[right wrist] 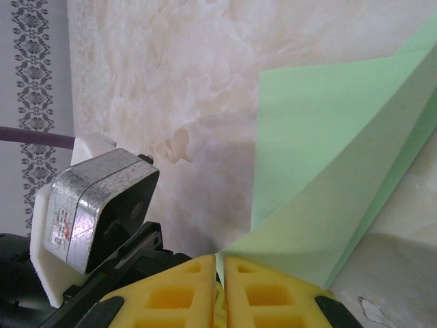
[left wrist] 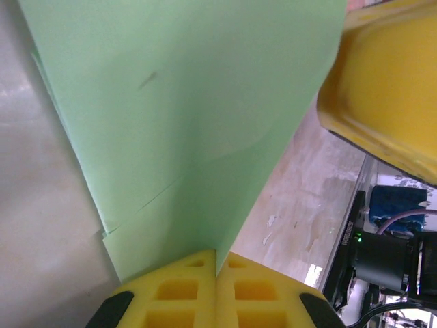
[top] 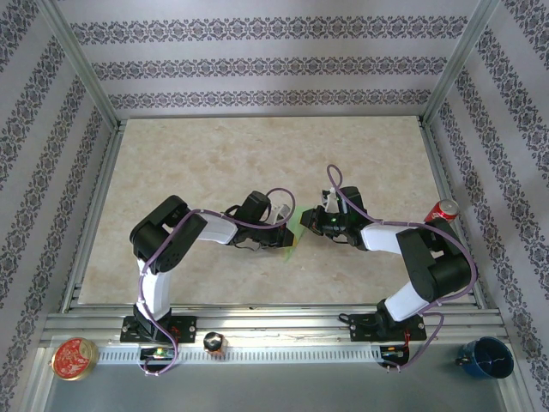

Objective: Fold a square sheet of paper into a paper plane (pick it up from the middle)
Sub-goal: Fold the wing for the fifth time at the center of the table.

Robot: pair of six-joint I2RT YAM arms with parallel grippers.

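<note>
The sheet of paper hangs mid-frame over the tabletop, between my left end effector and right end effector, only the left clamped on it. I judge it partly folded: layered edges and one crease, but no dart shape yet. I can't tell what is in the mug at lower right.
</note>
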